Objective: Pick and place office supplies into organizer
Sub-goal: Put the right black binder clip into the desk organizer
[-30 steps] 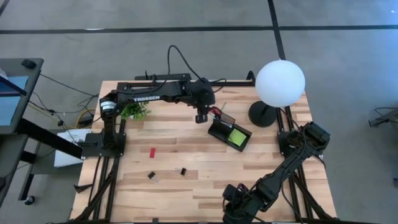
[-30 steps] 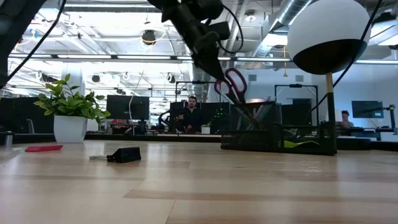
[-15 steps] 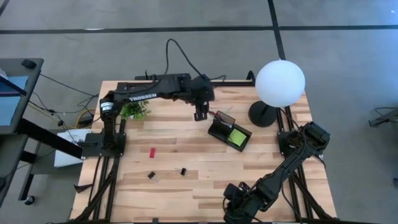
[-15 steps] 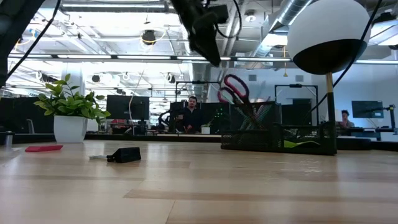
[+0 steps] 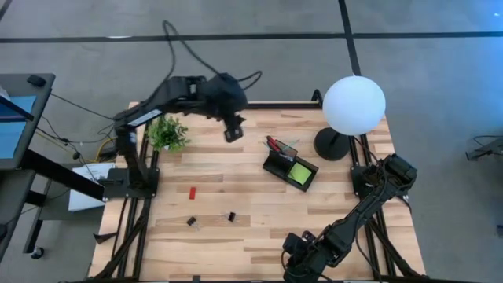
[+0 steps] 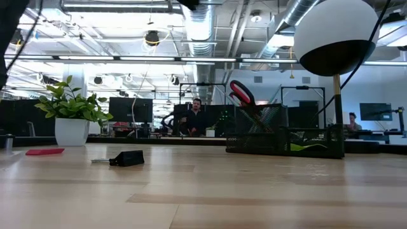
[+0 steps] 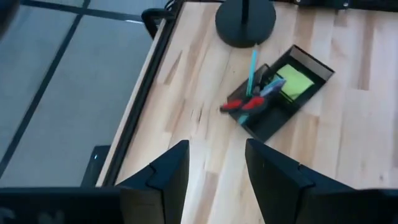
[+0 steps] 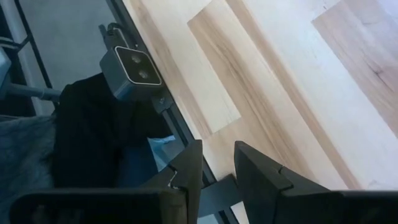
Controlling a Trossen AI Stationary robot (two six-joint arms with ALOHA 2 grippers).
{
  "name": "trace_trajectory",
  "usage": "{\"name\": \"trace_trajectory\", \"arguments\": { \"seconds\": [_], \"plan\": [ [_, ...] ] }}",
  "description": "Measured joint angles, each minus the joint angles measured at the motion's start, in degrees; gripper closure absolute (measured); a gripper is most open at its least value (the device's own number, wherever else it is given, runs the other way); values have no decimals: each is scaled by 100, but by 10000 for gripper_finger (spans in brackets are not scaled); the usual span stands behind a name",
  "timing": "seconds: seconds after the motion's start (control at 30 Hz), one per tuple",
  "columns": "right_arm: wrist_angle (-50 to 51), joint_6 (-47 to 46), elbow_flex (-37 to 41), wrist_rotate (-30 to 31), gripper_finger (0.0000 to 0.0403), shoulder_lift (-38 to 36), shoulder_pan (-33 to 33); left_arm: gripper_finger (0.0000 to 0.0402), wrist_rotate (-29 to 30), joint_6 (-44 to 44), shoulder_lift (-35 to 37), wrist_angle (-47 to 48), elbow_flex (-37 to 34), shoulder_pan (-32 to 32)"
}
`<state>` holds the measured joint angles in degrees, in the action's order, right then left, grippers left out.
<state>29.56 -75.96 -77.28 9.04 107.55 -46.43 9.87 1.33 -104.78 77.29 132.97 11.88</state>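
The left gripper (image 5: 233,134) hung above the far side of the wooden counter (image 5: 236,189), between the potted plant (image 5: 169,134) and the organizer (image 5: 291,168), well apart from both. Its jaws stood partly open with bare counter showing in the gap, and nothing was held; in the left wrist view the two dark fingers (image 7: 168,177) framed empty wood.

The black organizer sat at an angle on the counter just beside the black base of the white globe lamp (image 5: 354,104). The red-handled scissors (image 7: 244,104) stood in its taller pen-holder section, handles up and leaning, with a teal pen (image 7: 252,68) and a purple pen (image 7: 272,89) beside them. From the low view the red handles (image 6: 241,94) stuck up above the mesh wall (image 6: 280,137). The lime-green sticky-note pad (image 5: 299,172) lay in the open tray compartment.

Out on the counter, nearer the front, lay a small red block (image 5: 192,192) and two black clips (image 5: 191,222) (image 5: 231,216), apart from each other and well apart from the organizer.

The right gripper (image 8: 214,168) waited folded low at the front right edge of the counter, its jaws a narrow gap apart with nothing between them.
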Motion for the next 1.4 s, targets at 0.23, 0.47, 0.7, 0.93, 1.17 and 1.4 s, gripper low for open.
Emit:
{"name": "trace_trajectory", "arguments": {
  "seconds": [0.23,0.47,0.7,0.93,1.17,1.4],
  "plan": [
    [-154,-4,0,-2,315,0,111,248,972,-842,568,1045,-47,-691],
    [-449,-7,0,28,315,2,586,248,1615,-1638,985,1240,-45,-1900],
    [-1055,1785,-3,452,315,92,1226,248,2398,-2368,1225,1276,-560,-3297],
    [-2323,3041,7,485,315,348,1182,248,3291,-3583,1556,1275,-1636,-4736],
    [-2536,3802,2,3592,315,454,363,248,4460,-5354,2140,1271,-3133,-6234],
    [-2754,3657,3,4783,315,793,317,248,5004,-7317,2459,1279,-4969,-6999]
  ]
}}
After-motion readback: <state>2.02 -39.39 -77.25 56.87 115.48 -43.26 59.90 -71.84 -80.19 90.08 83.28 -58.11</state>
